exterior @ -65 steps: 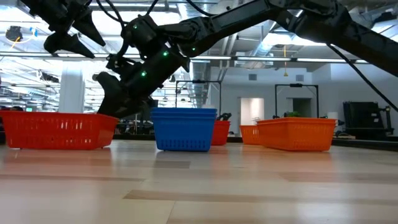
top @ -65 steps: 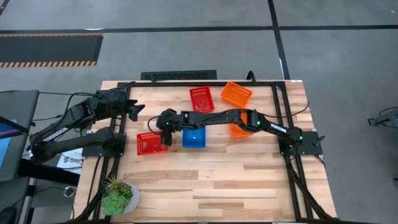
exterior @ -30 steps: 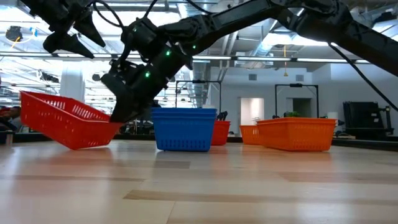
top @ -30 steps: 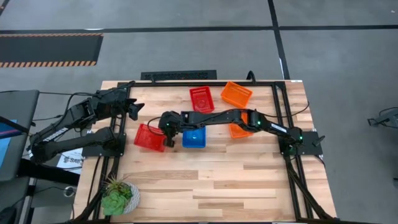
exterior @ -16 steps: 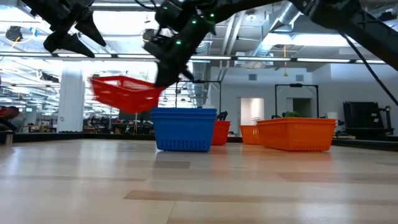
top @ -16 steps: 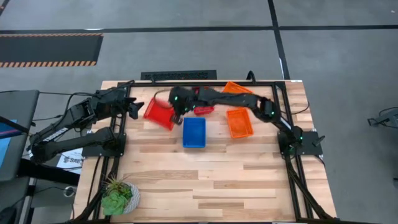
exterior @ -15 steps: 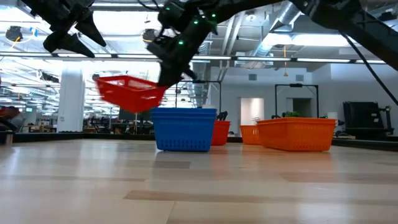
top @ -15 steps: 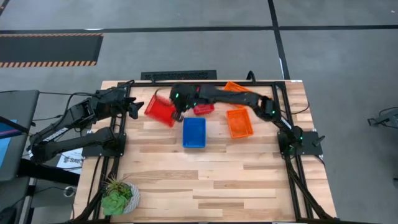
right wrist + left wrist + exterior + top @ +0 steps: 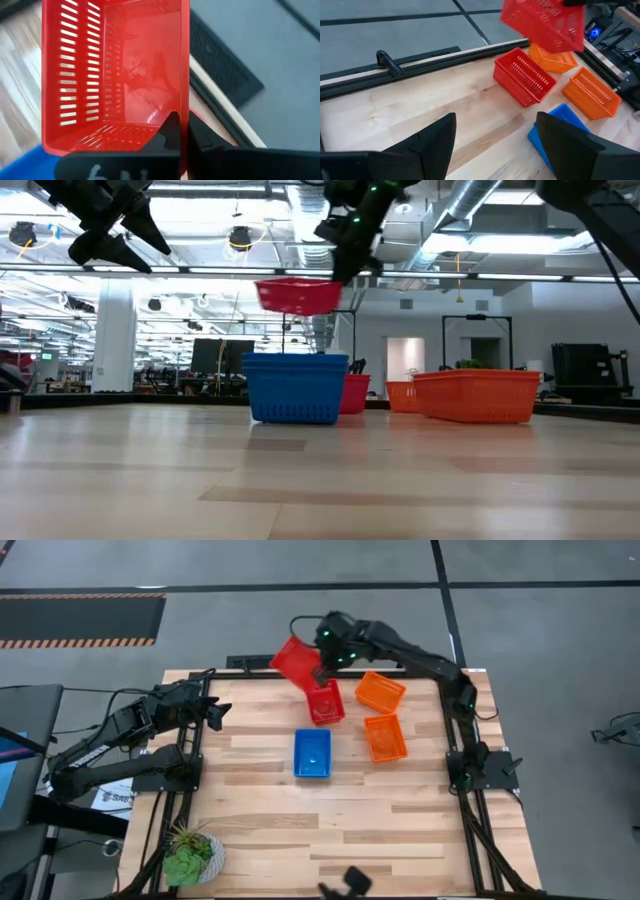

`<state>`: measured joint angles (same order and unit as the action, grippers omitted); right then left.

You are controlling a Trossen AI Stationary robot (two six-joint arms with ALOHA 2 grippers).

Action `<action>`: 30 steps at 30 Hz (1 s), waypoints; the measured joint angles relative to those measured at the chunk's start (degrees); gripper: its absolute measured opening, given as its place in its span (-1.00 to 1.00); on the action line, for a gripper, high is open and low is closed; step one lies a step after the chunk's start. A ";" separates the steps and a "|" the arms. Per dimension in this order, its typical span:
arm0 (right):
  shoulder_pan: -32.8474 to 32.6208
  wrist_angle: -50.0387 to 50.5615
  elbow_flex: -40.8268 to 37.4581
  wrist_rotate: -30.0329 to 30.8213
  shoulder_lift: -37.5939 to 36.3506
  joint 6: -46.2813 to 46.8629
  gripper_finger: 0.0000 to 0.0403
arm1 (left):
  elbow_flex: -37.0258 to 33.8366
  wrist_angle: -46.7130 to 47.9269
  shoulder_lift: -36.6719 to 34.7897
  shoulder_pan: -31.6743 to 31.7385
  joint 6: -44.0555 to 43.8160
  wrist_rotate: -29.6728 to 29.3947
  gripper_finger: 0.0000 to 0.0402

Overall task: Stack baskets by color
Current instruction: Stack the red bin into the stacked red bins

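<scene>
Over the table's far edge: red basket [image 9: 296,659] aloft, rim pinched in right gripper [image 9: 322,670], jaws nearly closed.
Just beyond second red basket [image 9: 325,701] lying below; left gripper [image 9: 214,714] parked at left edge, fingers spread, empty.

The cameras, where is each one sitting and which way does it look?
High view: above, facing straight down; both arms, right hand shut on lifted red mesh plastic basket.
Low view: table height, looking across; same red basket hangs from an arm.
Left wrist view: on left arm; its open hand.
Right wrist view: on right arm; dark fingers pinch basket rim.
All four show that basket.
</scene>
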<state>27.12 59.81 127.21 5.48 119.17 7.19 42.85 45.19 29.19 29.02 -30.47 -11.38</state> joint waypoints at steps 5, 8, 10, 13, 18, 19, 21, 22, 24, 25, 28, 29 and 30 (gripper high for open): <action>2.29 12.21 -0.17 -0.13 -2.48 -1.06 -0.97 | 0.00 0.03 0.00 0.00 0.23 -0.01 0.31; 3.22 15.93 -4.29 -0.16 -5.13 -1.47 -0.97 | 0.00 0.00 0.00 0.00 0.27 -0.02 0.31; 3.93 15.53 -9.29 -0.18 -8.08 -1.27 -0.95 | 0.00 0.00 0.00 0.00 0.46 -0.02 0.31; 5.02 10.16 -19.26 -0.24 -14.70 0.59 -0.95 | 0.00 0.00 0.00 0.00 0.67 -0.01 0.31; 5.96 -9.68 -38.35 -1.04 -26.31 7.62 -0.97 | 0.00 0.03 0.00 0.00 0.86 -0.02 0.31; 5.78 -13.67 -41.94 -1.07 -28.05 9.54 -0.97 | 0.00 0.00 0.02 0.00 0.86 -0.02 0.31; 5.04 -22.20 -48.74 -1.17 -30.73 14.24 -0.95 | 0.00 0.00 0.00 0.00 0.86 -0.02 0.31; 4.54 -26.55 -51.84 -1.29 -31.58 16.54 -0.94 | 0.00 0.00 0.00 0.00 0.84 -0.02 0.31; 3.41 -33.04 -57.21 -1.38 -32.33 19.91 -0.94 | 0.00 0.00 0.00 0.00 0.84 -0.21 0.31; 2.77 -36.24 -59.31 -1.34 -32.21 21.60 -0.94 | 0.00 0.00 0.00 0.00 0.82 -0.46 0.31; 1.48 -43.83 -64.27 -1.31 -30.69 25.50 -0.96 | 0.00 -0.02 0.02 0.00 0.71 -1.03 0.31; 0.98 -46.53 -65.28 -1.35 -29.66 26.63 -0.97 | 0.00 -0.04 0.00 0.00 0.56 -1.35 0.31; 0.50 -48.79 -66.02 -1.33 -28.71 28.14 -0.96 | 0.00 -0.04 0.00 0.00 0.54 -1.77 0.31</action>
<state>27.62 11.02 61.19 4.14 90.46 35.33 42.85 45.15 29.19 29.02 -29.93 -13.14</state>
